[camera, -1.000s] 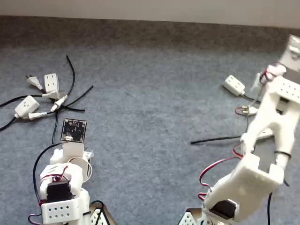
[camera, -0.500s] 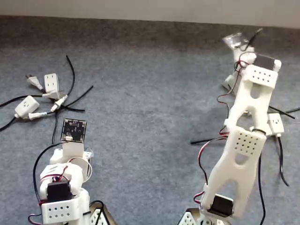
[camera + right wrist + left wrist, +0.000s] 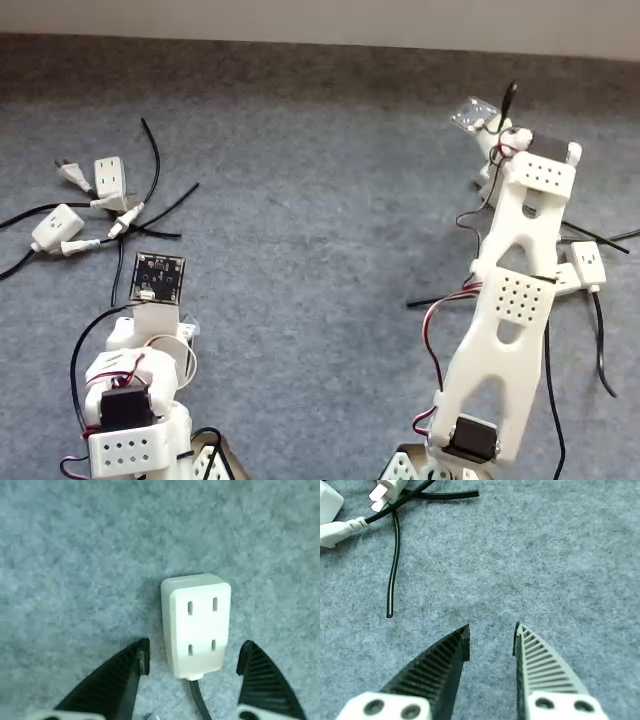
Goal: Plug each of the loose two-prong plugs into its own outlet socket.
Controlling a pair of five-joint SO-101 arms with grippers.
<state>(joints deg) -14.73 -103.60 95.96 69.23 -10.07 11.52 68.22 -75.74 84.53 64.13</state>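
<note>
**Desk:** What lies at the left of the grey carpet?

**Photographer:** Two white outlets among black cords. The first socket has its long axis running away from the arms. The second socket lies aslant, nearer the left edge. A two-prong plug sits just beside the first socket, with its prongs toward the left edge.

**Desk:** And the left arm?

**Photographer:** The left gripper hangs over bare carpet near that cluster, its claw parted with nothing between.

**Desk:** The right side?

**Photographer:** The right arm extends toward the far edge. The right gripper is spread wide, straddling a third socket. That socket lies flat with its slotted face up. Its long axis is in line with the claw and its cord end is nearest the wrist. A fourth socket lies to the right of the arm, slots up.
</note>
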